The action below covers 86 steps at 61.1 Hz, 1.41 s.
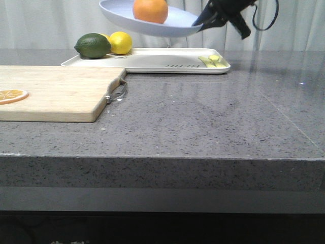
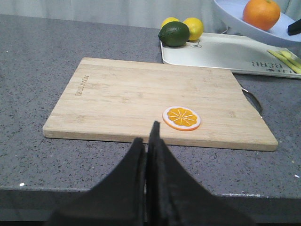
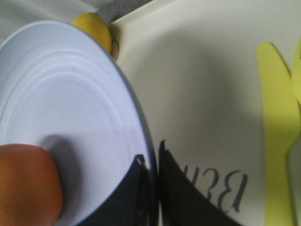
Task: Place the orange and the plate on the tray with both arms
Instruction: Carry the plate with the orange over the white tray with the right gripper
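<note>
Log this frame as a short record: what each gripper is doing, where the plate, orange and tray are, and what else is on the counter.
right gripper: shut on the rim of the plate, holding it in the air
orange: sits on the lifted plate
tray: on the counter below the plate; not yet bearing it
on tray: avocado, lemon, yellow-green cutlery
left gripper: shut, empty, near the cutting board
orange slice: lies flat on the cutting board
</note>
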Each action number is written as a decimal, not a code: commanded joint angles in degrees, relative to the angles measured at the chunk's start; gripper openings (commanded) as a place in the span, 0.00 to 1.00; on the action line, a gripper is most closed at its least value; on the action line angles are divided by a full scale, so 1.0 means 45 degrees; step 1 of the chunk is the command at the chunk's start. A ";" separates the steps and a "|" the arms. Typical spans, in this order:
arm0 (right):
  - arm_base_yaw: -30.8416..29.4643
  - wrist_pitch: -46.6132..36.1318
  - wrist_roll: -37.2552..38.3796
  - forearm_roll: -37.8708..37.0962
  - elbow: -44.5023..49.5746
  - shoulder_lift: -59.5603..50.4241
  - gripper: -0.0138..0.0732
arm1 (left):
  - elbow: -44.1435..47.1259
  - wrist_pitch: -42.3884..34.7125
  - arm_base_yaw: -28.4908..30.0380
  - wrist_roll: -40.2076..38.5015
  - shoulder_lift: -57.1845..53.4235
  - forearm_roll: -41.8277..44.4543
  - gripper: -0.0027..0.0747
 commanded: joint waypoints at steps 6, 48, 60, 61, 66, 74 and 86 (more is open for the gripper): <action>-0.0018 -0.1763 0.0333 0.1025 -0.0961 -0.0146 0.03 | -0.0290 -0.1154 0.0018 -0.0115 0.0045 -0.0115 0.01; -0.0018 -0.2517 0.0453 0.0206 -0.0962 0.0268 0.03 | -0.0290 -0.1154 0.0018 -0.0115 0.0045 -0.0115 0.01; -0.0018 -0.2316 0.0453 -0.0079 -0.0962 0.0268 0.03 | -0.0290 -0.1154 0.0018 -0.0115 0.0045 -0.0115 0.01; -0.0018 -0.2297 0.0453 -0.0080 -0.0962 0.0268 0.03 | -0.0290 -0.1154 0.0018 -0.0115 0.0045 -0.0115 0.01; -0.0018 -0.2222 0.0453 -0.0107 -0.0962 0.0268 0.04 | -0.0290 -0.1154 0.0018 -0.0115 0.0045 -0.0115 0.01; 0.0020 -0.2193 0.0453 -0.0119 -0.0962 0.0281 0.13 | -0.0290 -0.1154 0.0018 -0.0115 0.0045 -0.0115 0.01; 0.0114 -0.2289 0.0453 -0.0181 -0.0962 0.0351 0.20 | -0.0290 -0.1154 0.0018 -0.0115 0.0045 -0.0115 0.01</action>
